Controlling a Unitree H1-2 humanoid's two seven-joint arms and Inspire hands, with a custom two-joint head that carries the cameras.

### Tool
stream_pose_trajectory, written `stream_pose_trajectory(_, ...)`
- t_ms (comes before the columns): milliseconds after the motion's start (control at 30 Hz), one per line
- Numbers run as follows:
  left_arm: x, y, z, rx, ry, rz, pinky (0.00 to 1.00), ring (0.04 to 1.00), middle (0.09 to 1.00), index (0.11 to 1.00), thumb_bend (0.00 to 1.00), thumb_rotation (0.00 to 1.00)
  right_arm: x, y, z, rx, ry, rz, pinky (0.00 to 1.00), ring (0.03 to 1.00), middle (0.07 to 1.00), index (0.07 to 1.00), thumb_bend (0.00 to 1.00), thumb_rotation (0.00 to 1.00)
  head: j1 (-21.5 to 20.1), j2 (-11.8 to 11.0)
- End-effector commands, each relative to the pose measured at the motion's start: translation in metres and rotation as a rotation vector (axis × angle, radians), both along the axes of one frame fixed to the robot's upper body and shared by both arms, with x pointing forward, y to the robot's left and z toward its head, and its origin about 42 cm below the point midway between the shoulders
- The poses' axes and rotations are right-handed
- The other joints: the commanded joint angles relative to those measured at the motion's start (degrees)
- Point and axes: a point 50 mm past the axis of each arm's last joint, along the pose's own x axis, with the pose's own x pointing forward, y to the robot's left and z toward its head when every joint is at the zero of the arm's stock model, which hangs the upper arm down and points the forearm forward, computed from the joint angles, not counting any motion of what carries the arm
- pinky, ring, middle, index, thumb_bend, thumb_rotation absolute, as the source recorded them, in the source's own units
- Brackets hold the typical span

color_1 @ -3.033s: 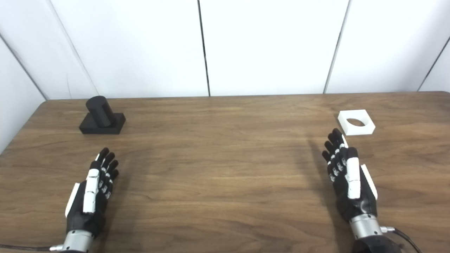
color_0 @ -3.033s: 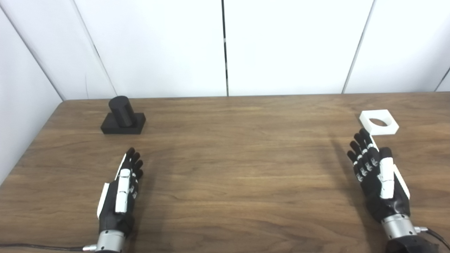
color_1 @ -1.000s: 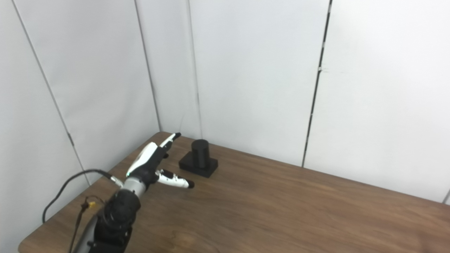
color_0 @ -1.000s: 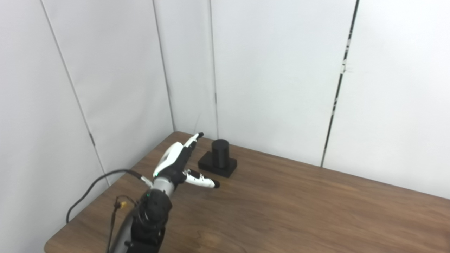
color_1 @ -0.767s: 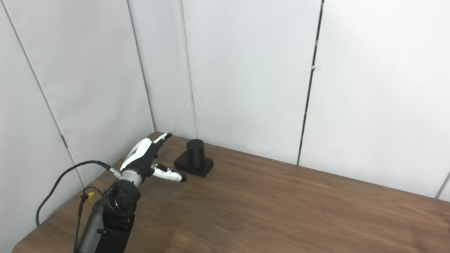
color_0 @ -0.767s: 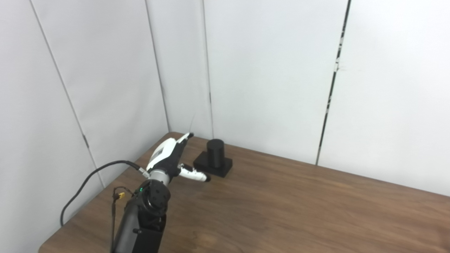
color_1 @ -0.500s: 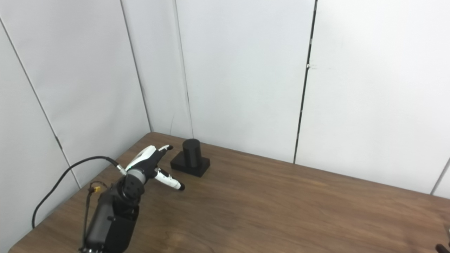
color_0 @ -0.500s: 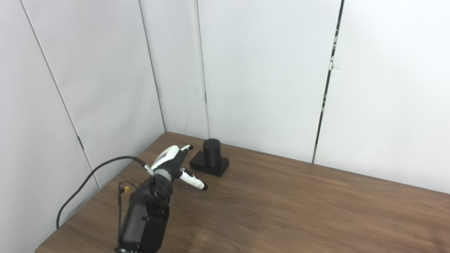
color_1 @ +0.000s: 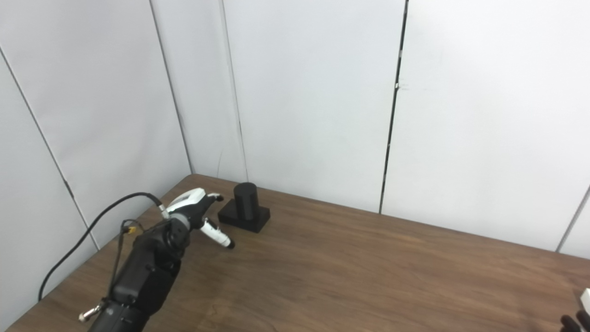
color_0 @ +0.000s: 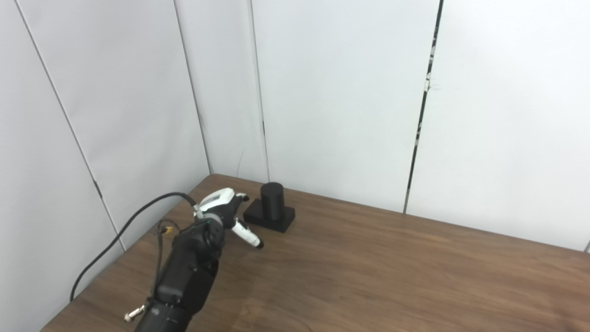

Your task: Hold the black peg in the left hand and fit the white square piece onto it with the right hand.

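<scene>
The black peg (color_0: 272, 206), a short cylinder on a square black base, stands upright near the table's far left corner. My left hand (color_0: 224, 212) hovers just left of the base and is not touching it. It is open, with the fingers reaching toward the peg and the thumb (color_0: 249, 237) spread down to the right. Nothing is in it. At the bottom right corner of the right eye view there is a black and white sliver (color_1: 578, 311). It looks like my right hand, too cropped to read. I cannot make out the white square piece.
The brown wooden table (color_0: 392, 276) stretches to the right of the peg. White wall panels (color_0: 341, 92) close in behind and to the left of the corner. A black cable (color_0: 115, 240) loops from my left forearm over the table's left edge.
The camera has swung from the table's middle to its left corner. In the last second my left hand has dropped lower and come closer to the peg's base, still open.
</scene>
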Motion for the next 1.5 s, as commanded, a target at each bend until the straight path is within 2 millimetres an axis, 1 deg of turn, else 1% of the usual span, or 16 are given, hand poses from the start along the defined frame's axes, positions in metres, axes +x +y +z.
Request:
stream_pose_trajectory(0,0.014,0.009,0.04,0.073,-0.114,-0.002,1.0,1.0,0.96,0.94,1.0,0.2,-0.011,-0.005,-0.024,0.031,0.045,-0.017,1.0,1.0,0.968,1.0,0.85,1.0,0.1,0.0)
stream_pose_trajectory(133,0.022,0.009,0.044,0.121,-0.109,-0.034,1.0,1.0,0.958,0.947,1.0,0.21,-0.011,-0.007,-0.027,0.033,0.046,-0.013,1.0,1.0,0.965,1.0,0.85,1.0,0.2,-0.1)
stream_pose_trajectory(300,0.031,0.008,0.052,0.143,-0.14,-0.065,1.0,1.0,0.966,0.939,1.0,0.16,-0.012,-0.008,-0.027,0.026,0.046,-0.012,1.0,1.0,0.97,1.0,0.87,1.0,0.2,-0.2)
stream_pose_trajectory(367,0.035,0.009,0.055,0.164,-0.143,-0.084,1.0,1.0,0.967,0.945,1.0,0.18,-0.012,-0.008,-0.028,0.029,0.045,-0.013,1.0,1.0,0.968,1.0,0.87,1.0,0.2,-0.4)
stream_pose_trajectory(433,0.04,0.012,0.056,0.179,-0.131,-0.092,1.0,1.0,0.964,0.947,1.0,0.2,-0.012,-0.008,-0.028,0.029,0.046,-0.015,1.0,1.0,0.968,1.0,0.86,1.0,0.3,-0.6)
stream_pose_trajectory(600,0.053,0.02,0.058,0.21,-0.078,-0.089,1.0,1.0,0.964,0.943,1.0,0.2,-0.016,-0.008,-0.028,0.023,0.044,-0.008,1.0,1.0,0.968,1.0,0.86,1.0,0.1,-0.6)
stream_pose_trajectory(700,0.057,0.026,0.06,0.202,-0.068,-0.084,1.0,1.0,0.97,0.938,1.0,0.2,-0.02,-0.012,-0.029,0.015,0.043,-0.009,1.0,1.0,0.968,1.0,0.85,1.0,0.0,-0.3)
stream_pose_trajectory(800,0.059,0.029,0.06,0.185,-0.059,-0.082,1.0,1.0,0.972,0.938,1.0,0.19,-0.025,-0.015,-0.029,0.002,0.051,-0.03,1.0,1.0,0.962,1.0,0.86,1.0,-0.2,-0.2)
stream_pose_trajectory(833,0.06,0.029,0.06,0.178,-0.051,-0.079,1.0,1.0,0.973,0.937,1.0,0.19,-0.027,-0.016,-0.029,-0.007,0.057,-0.046,1.0,0.994,0.953,1.0,0.83,1.0,-0.4,-0.1)
stream_pose_trajectory(867,0.062,0.029,0.06,0.172,-0.042,-0.075,1.0,1.0,0.977,0.936,1.0,0.19,-0.029,-0.017,-0.03,-0.013,0.061,-0.058,1.0,0.985,0.941,0.999,0.77,1.0,-0.5,-0.1)
stream_pose_trajectory(967,0.066,0.028,0.059,0.15,-0.023,-0.07,1.0,1.0,0.983,0.933,1.0,0.17,-0.033,-0.019,-0.029,-0.007,0.07,-0.075,1.0,0.979,0.928,0.99,0.7,1.0,-0.8,-0.1)
stream_pose_trajectory(1233,0.08,0.019,0.058,0.11,0.065,-0.085,1.0,1.0,1.0,0.93,1.0,0.16,-0.038,-0.018,-0.025,-0.011,0.074,-0.089,1.0,0.97,0.923,0.98,0.69,1.0,-1.3,0.2)
stream_pose_trajectory(1467,0.086,0.01,0.048,0.05,0.049,-0.097,1.0,1.0,0.995,0.925,1.0,0.12,-0.039,-0.017,-0.023,-0.013,0.08,-0.093,1.0,0.97,0.916,0.971,0.7,1.0,-1.9,0.2)
